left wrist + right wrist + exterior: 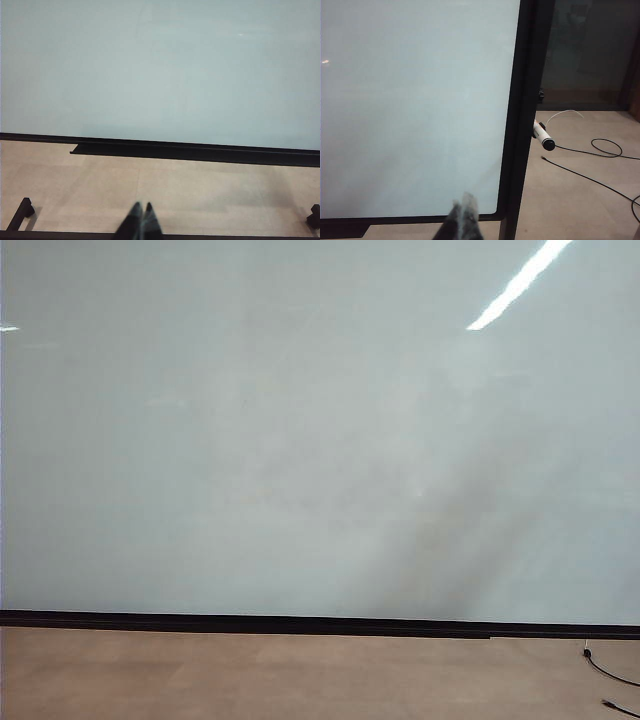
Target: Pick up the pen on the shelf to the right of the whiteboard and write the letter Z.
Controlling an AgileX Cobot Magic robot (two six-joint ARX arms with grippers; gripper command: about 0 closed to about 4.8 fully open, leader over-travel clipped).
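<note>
Both grippers sit low and well back from the board, fingers pressed together on nothing: the left gripper pokes in at six o'clock of its wrist view, the right gripper likewise in its own. Neither shows in the exterior view.

Whiteboard first: huge, glossy, pale grey-white, with a thin black strip along its foot and a black frame down its right edge. No letter Z is on it yet; the surface looks blank apart from ceiling-light glare at one o'clock in the exterior view. That gloss is one risk, as I judge it: reflections could mask thin strokes, and uneven pressure on so slick a face could make the tip skip or skid.

Floor next, tan, with black cables trailing at three to four o'clock of the right wrist view. A reach that goes low could snag them.

Pen last: slim, white-barrelled, dark-ended, jutting from just beside the frame at about three o'clock of the right wrist view; its support is hidden. It is thin and round, so shut fingers must open first, and an off-centre pinch would likely roll it off its perch or tilt it for writing.
</note>
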